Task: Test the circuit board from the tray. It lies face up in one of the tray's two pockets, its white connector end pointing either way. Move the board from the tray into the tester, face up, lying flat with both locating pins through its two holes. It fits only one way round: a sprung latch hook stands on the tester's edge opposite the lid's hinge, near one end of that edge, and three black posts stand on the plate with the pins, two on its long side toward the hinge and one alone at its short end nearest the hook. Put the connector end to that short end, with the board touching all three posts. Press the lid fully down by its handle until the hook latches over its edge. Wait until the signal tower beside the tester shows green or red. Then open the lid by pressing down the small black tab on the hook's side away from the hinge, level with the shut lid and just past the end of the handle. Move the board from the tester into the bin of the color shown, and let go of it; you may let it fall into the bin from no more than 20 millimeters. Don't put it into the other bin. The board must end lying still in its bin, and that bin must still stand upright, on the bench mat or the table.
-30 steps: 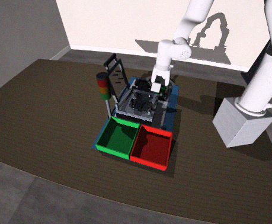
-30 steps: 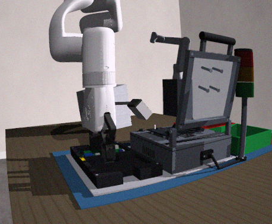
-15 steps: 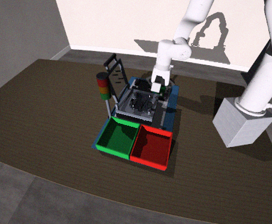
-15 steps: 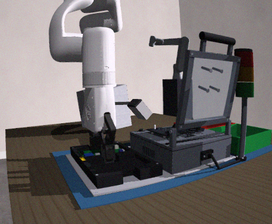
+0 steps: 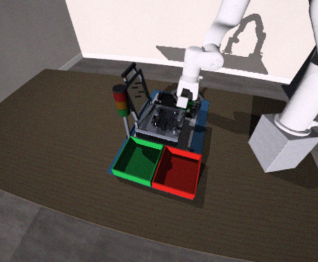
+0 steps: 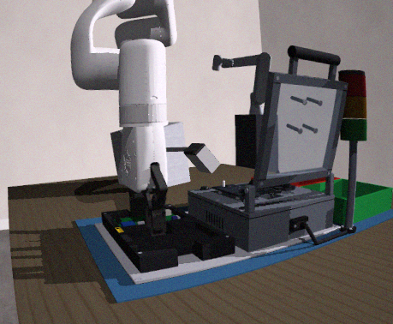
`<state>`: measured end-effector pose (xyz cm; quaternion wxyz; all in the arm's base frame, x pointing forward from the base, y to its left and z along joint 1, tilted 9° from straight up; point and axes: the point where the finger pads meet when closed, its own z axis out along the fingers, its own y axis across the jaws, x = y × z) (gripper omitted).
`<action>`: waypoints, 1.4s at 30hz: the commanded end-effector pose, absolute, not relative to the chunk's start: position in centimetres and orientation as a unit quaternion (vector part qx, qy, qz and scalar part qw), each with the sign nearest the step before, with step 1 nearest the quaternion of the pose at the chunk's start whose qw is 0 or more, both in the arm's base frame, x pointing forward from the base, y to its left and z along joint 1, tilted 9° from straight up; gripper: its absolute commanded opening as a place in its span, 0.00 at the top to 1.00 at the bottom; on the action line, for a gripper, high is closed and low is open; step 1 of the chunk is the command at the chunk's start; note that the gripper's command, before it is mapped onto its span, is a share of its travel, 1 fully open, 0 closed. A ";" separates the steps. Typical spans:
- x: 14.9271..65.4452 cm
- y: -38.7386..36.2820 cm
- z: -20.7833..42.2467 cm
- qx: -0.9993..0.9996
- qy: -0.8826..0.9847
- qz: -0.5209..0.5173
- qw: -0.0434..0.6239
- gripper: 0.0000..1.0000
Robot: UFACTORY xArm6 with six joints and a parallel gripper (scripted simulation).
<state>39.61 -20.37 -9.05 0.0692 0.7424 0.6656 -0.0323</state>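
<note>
The green circuit board (image 6: 144,219) lies face up in a pocket of the black tray (image 6: 164,240); a bit of it shows in the top view (image 5: 190,104). My gripper (image 6: 149,219) is down in the tray with its open fingers on either side of the board; nothing is gripped. The arm hides most of the board. The grey tester (image 6: 263,212) stands beside the tray with its lid (image 6: 299,129) raised and its plate (image 5: 164,119) bare. The signal tower (image 5: 121,100) is unlit.
The green bin (image 5: 138,159) and the red bin (image 5: 177,171) stand side by side in front of the tester on the blue mat (image 6: 109,274). The lid's handle (image 6: 314,55) sticks up high. The robot's base (image 5: 283,142) stands to the right.
</note>
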 end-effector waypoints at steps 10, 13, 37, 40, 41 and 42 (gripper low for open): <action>39.7 -20.4 -8.9 0.742 0.666 -0.032 0.071 0.19; 39.7 -20.4 -8.9 0.742 0.666 -0.032 0.071 0.19; 39.7 -20.4 -8.9 0.742 0.666 -0.032 0.071 0.21; 39.7 -20.4 -8.9 0.742 0.666 -0.032 0.071 0.21; 39.7 -20.4 -8.9 0.742 0.666 -0.032 0.071 0.21; 39.7 -20.4 -8.9 0.742 0.666 -0.032 0.071 0.21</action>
